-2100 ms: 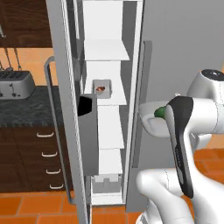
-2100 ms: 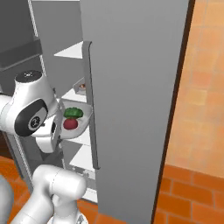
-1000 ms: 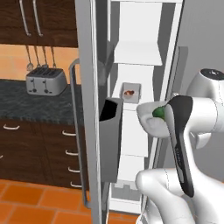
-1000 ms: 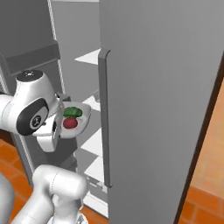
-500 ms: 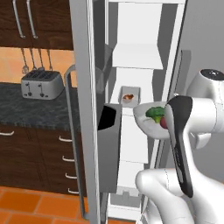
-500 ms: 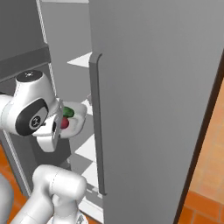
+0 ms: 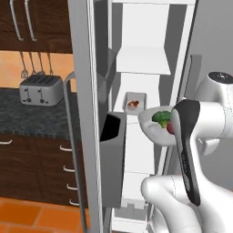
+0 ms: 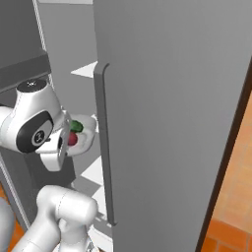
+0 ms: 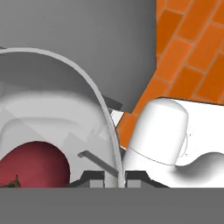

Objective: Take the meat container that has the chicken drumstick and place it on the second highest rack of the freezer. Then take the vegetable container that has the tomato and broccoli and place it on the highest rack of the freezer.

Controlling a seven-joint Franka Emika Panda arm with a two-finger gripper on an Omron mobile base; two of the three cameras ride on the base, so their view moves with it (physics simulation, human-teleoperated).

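Vegetable container (image 7: 157, 125), a shallow white rigid dish carrying the broccoli (image 7: 161, 118) and the tomato (image 7: 171, 128), sits at centre right of the left base view, held out before the open freezer (image 7: 141, 59); the tool (image 9: 114, 177) is clamped nearly shut on its thin rim. Judged light and stiff but slippery, with loose contents, it should travel level. Room is narrow between the door bins (image 7: 111, 159) at centre left and the freezer wall at right, and the highest rack (image 7: 142, 60) lies well above the dish.
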